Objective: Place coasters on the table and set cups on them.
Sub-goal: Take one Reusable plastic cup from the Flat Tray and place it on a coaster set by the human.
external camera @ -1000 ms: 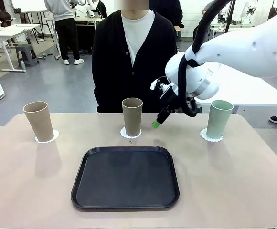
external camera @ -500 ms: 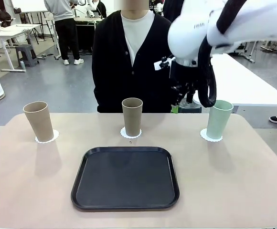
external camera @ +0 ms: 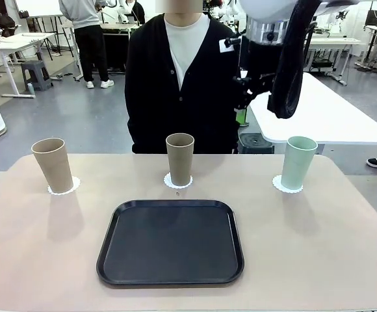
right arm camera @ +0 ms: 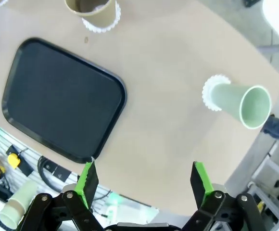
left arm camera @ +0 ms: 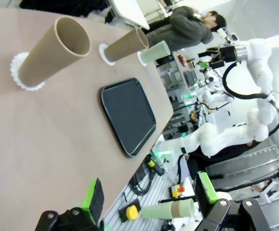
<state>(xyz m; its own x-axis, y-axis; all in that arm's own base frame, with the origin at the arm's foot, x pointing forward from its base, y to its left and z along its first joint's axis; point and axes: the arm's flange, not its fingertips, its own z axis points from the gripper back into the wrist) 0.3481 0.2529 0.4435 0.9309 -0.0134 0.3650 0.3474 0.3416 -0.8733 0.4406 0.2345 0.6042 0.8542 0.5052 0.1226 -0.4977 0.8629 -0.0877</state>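
So the right gripper (right arm camera: pixel 143 185) has pulled up and away from the table since a second ago, when it was hanging low between the middle and right cups. Jaws spread wide, nothing in them. Far below them all three tall tapered matte cups (external camera: pixel 180 158) stand on thin white scalloped coasters (external camera: pixel 286 186) along the far edge of the beige-tan tabletop (external camera: pixel 344 260), so I'd call the job basically done. The black rounded-square tray (external camera: pixel 171 242) lies bare. Left gripper (left arm camera: pixel 149 202) is released too, hovering off the table's near side. Loads of room everywhere.
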